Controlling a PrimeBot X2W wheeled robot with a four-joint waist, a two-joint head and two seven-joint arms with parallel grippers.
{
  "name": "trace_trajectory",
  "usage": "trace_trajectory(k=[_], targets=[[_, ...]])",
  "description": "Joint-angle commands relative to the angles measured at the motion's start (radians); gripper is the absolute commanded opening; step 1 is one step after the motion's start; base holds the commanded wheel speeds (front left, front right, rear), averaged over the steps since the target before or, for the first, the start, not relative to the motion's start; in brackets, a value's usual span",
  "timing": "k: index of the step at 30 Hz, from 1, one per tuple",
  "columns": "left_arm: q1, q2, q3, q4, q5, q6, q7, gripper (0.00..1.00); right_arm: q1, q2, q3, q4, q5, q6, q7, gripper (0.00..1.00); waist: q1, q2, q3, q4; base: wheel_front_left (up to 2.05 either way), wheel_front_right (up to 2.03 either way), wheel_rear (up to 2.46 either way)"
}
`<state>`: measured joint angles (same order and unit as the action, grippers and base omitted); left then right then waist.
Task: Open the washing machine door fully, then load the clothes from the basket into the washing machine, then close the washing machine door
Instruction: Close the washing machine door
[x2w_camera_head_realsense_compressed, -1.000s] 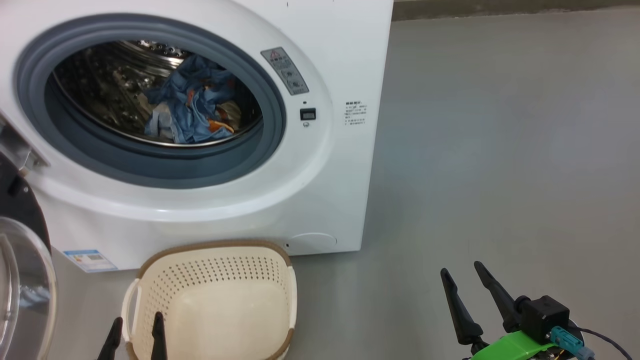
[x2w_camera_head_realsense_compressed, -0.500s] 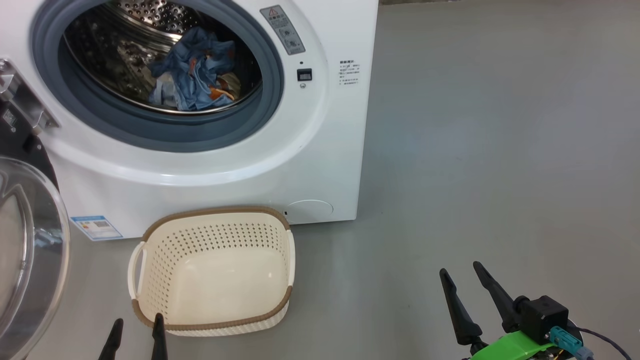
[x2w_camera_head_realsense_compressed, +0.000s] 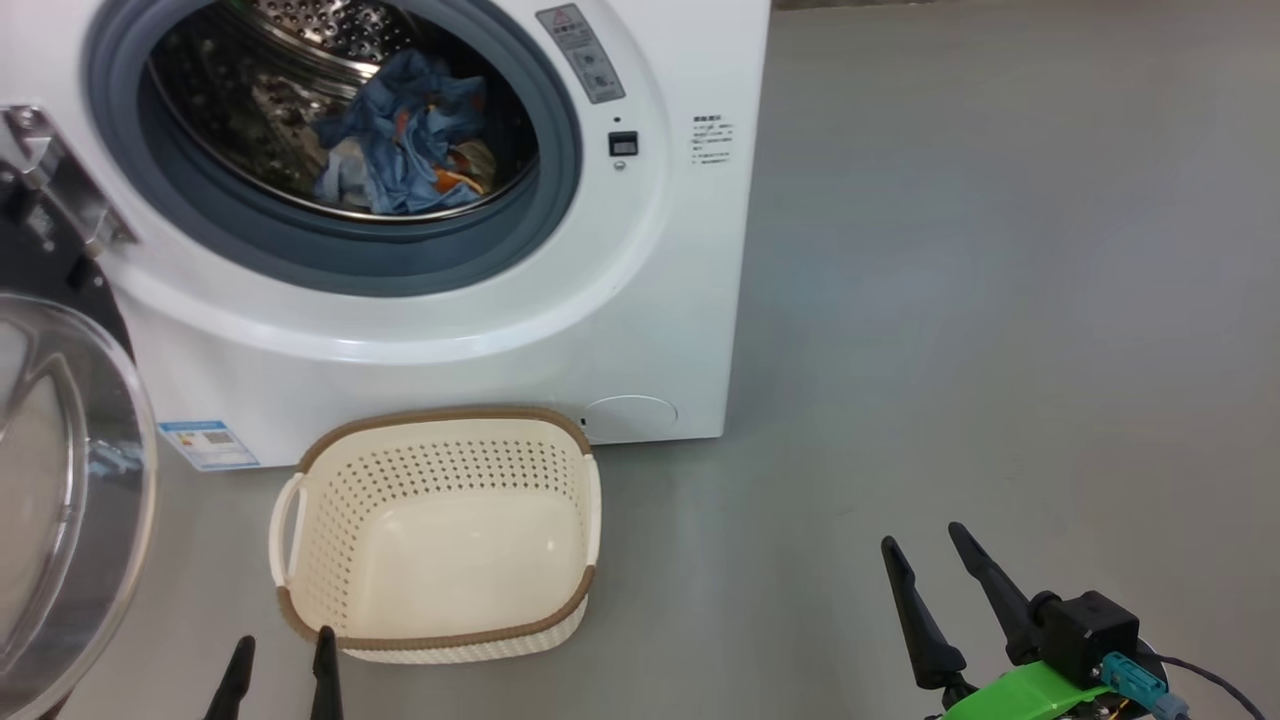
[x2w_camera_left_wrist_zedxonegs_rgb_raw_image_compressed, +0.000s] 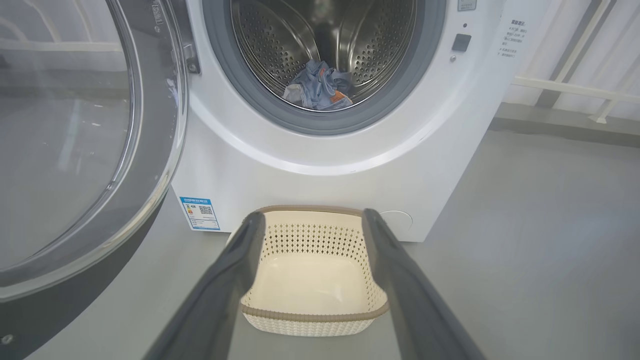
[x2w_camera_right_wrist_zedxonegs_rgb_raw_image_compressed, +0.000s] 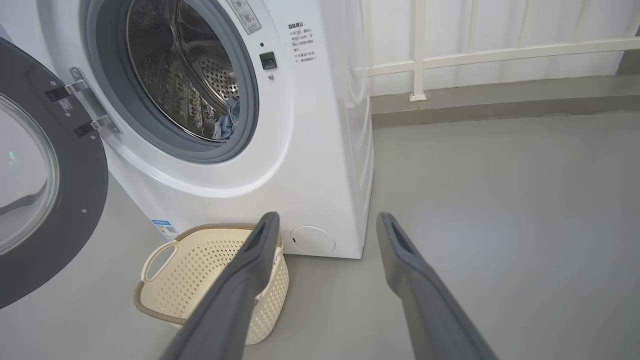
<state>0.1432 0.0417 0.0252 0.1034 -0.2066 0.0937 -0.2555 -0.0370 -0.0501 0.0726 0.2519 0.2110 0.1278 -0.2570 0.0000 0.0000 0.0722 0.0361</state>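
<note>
Holding both claws low, spread wide and empty: left claw (x2w_camera_head_realsense_compressed: 281, 645) by the emptied basket (x2w_camera_head_realsense_compressed: 440, 415), right claw (x2w_camera_head_realsense_compressed: 922, 537) over bare floor (x2w_camera_head_realsense_compressed: 1000, 300). Clothes (x2w_camera_head_realsense_compressed: 405, 150) lie in the drum (x2w_camera_head_realsense_compressed: 300, 30). Door (x2w_camera_right_wrist_zedxonegs_rgb_raw_image_compressed: 75, 200) hangs open leftward; I judge closing it is next.

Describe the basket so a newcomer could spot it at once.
Find the big white washing machine with its door swung open. On the grey floor just before it stands the basket. It is cream, perforated, brown-rimmed and empty; the blue clothes lie inside the machine.
</note>
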Motion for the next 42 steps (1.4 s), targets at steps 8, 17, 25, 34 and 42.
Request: trace_trajectory(k=[8,17,25,34,42], targets=[[-0.025,0.009,0.031,-0.024,-0.011,0.025,-0.006,1.0,-0.027,0.0,0.057,-0.045,-0.006,0.003,-0.005,1.0,0.0,0.0,-0.002,0.113,0.0,0.0,0.0],[-0.014,0.009,0.016,-0.032,-0.039,0.055,-0.006,1.0,-0.051,-0.018,0.094,-0.028,-0.008,0.003,-0.005,1.0,0.0,0.0,-0.017,0.302,0.0,0.0,0.0],[0.004,0.009,0.005,-0.03,-0.052,0.071,-0.006,1.0,-0.041,-0.024,0.108,-0.022,-0.002,0.003,-0.005,1.0,0.0,0.0,-0.042,0.466,0.0,0.0,0.0],[0.032,0.009,0.044,-0.078,-0.085,0.113,-0.006,1.0,-0.093,-0.024,0.19,0.013,0.018,0.003,-0.005,1.0,0.0,0.0,-0.033,0.503,0.0,0.0,0.0],[0.049,0.009,0.054,-0.103,-0.093,0.129,-0.006,1.0,-0.115,-0.025,0.218,0.032,0.034,0.003,-0.005,1.0,0.0,0.0,-0.035,0.506,0.0,0.0,0.0]])
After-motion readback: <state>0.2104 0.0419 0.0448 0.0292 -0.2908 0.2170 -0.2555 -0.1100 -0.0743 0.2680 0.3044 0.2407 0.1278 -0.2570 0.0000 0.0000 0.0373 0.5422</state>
